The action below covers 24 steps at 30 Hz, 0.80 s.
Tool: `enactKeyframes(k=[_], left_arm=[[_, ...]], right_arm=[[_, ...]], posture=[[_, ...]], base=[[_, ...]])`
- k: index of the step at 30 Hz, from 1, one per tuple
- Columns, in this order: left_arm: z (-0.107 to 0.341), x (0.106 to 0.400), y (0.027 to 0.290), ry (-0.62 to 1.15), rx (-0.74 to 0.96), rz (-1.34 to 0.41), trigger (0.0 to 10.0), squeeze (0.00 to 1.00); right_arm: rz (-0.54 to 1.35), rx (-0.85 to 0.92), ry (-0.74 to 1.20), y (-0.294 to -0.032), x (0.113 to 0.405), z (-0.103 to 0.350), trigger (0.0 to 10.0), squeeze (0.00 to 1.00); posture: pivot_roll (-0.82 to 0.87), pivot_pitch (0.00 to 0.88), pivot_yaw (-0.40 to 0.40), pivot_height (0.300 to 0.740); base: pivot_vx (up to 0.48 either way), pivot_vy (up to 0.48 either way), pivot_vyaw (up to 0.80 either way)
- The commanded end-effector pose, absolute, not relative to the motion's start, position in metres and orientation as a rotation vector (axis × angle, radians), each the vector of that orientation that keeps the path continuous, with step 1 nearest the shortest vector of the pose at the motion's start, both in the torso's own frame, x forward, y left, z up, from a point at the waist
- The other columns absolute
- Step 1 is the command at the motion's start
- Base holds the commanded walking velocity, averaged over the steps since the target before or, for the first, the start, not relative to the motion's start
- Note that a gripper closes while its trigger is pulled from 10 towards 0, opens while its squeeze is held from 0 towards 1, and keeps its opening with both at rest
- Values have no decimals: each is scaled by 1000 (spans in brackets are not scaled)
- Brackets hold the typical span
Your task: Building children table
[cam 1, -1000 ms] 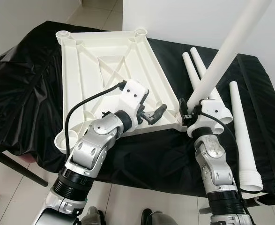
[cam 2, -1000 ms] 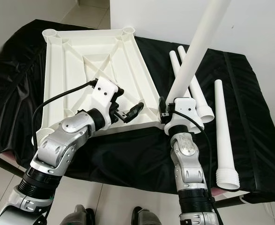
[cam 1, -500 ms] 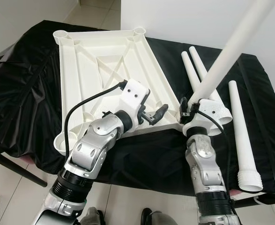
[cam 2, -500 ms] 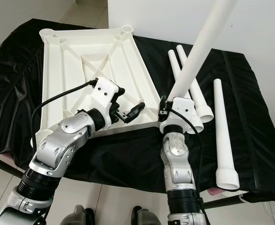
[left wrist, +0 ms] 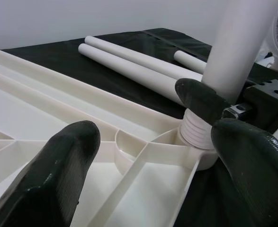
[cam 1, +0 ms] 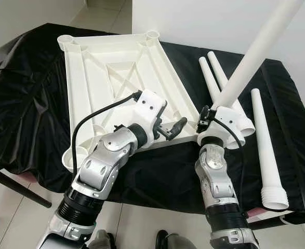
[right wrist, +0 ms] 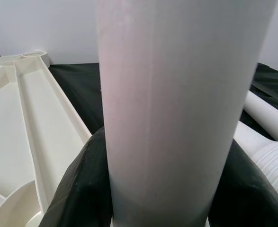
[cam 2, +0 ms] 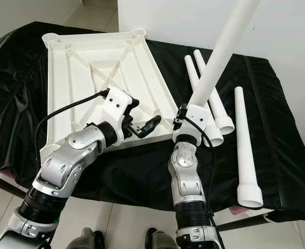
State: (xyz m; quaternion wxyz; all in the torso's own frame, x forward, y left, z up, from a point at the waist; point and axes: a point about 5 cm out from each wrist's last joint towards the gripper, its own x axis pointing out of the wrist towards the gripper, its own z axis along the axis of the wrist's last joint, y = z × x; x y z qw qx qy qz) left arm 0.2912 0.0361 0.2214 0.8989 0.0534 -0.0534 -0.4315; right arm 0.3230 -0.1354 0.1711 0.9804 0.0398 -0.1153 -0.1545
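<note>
Two arms: silver limbs work over a black, glossy, creased cloth (cam 1: 27, 114) draped across the work surface.
Tabletop: white moulded plastic tabletop (cam 1: 97, 67), ribbed underside up, round sockets at its corners; it lies left of centre, its near edge close to the cloth's near edge.
Left gripper: the left gripper (cam 1: 174, 128) hovers with black fingers (left wrist: 58, 175) spread apart, empty, just above the tabletop's near right corner.
Held leg: smooth white tube, the held leg (cam 1: 256, 49), rises tilted to the far right; its threaded foot sits at the near right corner socket (left wrist: 195, 137).
Right gripper: the right gripper (cam 1: 210, 115) is clamped around the held leg's base, fingers (right wrist: 79, 184) on both sides.
Spare legs: two tapered legs (cam 1: 210, 72) lie side by side just right of the tabletop; a third leg (cam 1: 266, 145) lies apart, near the cloth's right edge, threaded end nearest.
</note>
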Motion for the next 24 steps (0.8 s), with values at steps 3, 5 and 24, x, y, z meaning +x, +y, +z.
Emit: enactKeyframes(k=[3, 5, 24], left_arm=[[220, 284, 32, -102, 113, -944, 10000, 0], [220, 284, 32, -102, 113, -945, 10000, 0], [209, 269, 27, -65, 137, -1056, 10000, 0]], right_arm=[[-254, 110, -178, -141, 320, 152, 10000, 1000], [-239, 115, -198, -142, 319, 154, 10000, 1000], [17, 50, -300, -174, 317, 173, 10000, 0]], posture=[[71, 160, -52, 740], [69, 162, -52, 740], [48, 167, -51, 740]], base=[[0, 0, 0], [0, 0, 0], [0, 0, 0]])
